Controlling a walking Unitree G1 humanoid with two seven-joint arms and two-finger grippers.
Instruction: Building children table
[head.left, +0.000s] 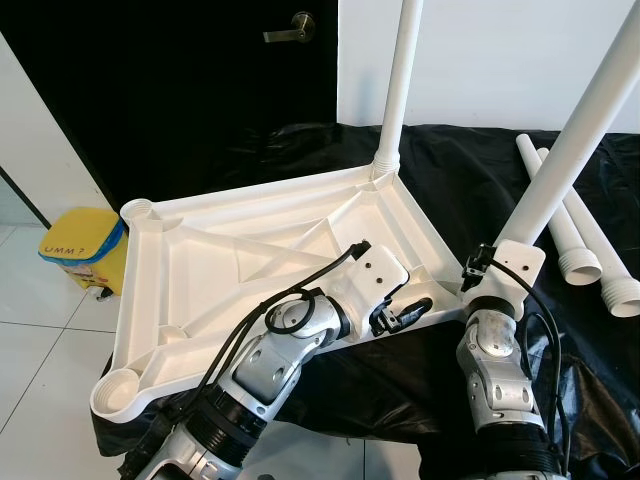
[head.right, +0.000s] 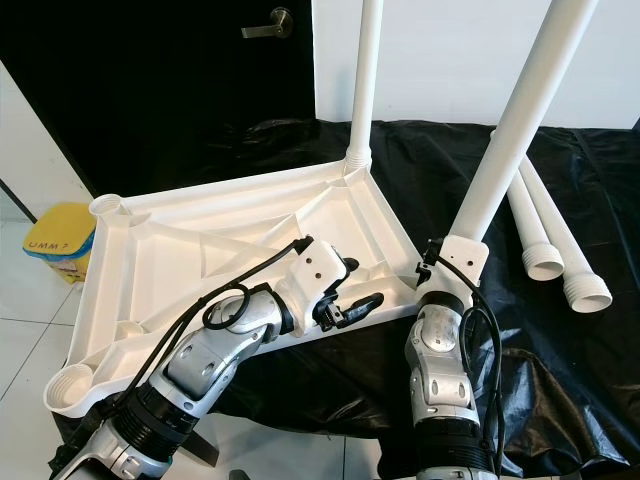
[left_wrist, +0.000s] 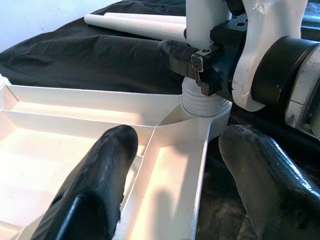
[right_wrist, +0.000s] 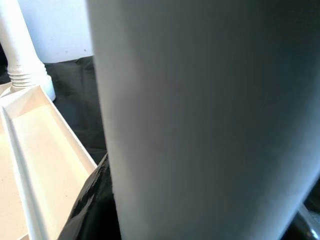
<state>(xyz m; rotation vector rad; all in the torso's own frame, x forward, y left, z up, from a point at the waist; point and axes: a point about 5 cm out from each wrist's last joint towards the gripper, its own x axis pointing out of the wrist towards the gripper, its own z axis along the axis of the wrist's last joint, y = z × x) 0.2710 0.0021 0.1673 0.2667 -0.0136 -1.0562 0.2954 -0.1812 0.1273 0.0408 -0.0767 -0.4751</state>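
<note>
Open left gripper (head.left: 405, 312) astride upturned tabletop (head.left: 200, 260) rim, right gripper (left_wrist: 192, 62) clamping leg (head.left: 575, 150), over black sheet (head.left: 470, 170).

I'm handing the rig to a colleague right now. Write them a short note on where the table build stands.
Right gripper: shut on a table leg, holding it at the tabletop's near right corner socket, leaning slightly, so perhaps not fully seated.
Left gripper: open, its fingers astride the rim of the upturned tabletop near that same corner.
Done: one leg stands upright in the far right corner.
Left: finish seating the held leg, then fit the two spare legs lying on the black sheet to the right into the two empty left sockets.
</note>
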